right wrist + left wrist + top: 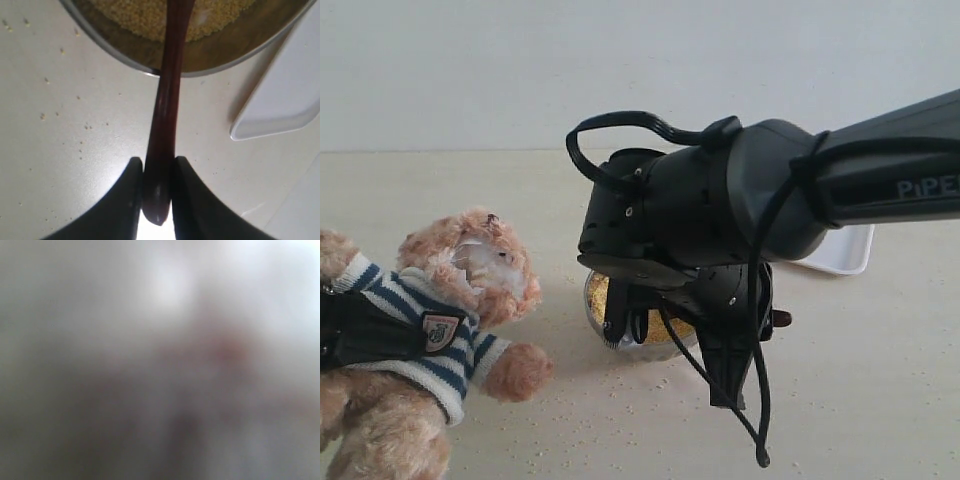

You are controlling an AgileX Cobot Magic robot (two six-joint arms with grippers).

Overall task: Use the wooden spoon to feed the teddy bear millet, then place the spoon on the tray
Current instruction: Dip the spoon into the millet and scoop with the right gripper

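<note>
The teddy bear (pixel 470 275) lies at the left in its striped shirt, face toward the metal bowl (pixel 592 300). A black part, apparently my left gripper (pixel 360 328), lies across the bear's body; its jaws do not show, and the left wrist view is a grey blur. My right gripper (pixel 159 167) is shut on the handle of the wooden spoon (pixel 167 100), whose far end reaches into the millet (pixel 145 17) in the bowl (pixel 125 50). The handle tip (pixel 780 318) sticks out to the right. The white tray (pixel 845 255) lies behind the right arm.
Stray millet grains (pixel 580 420) are scattered over the pale table in front of the bowl and by the bear's paw. The tray's corner (pixel 285 100) lies close beside the bowl. The right arm's bulk hides most of the bowl in the exterior view.
</note>
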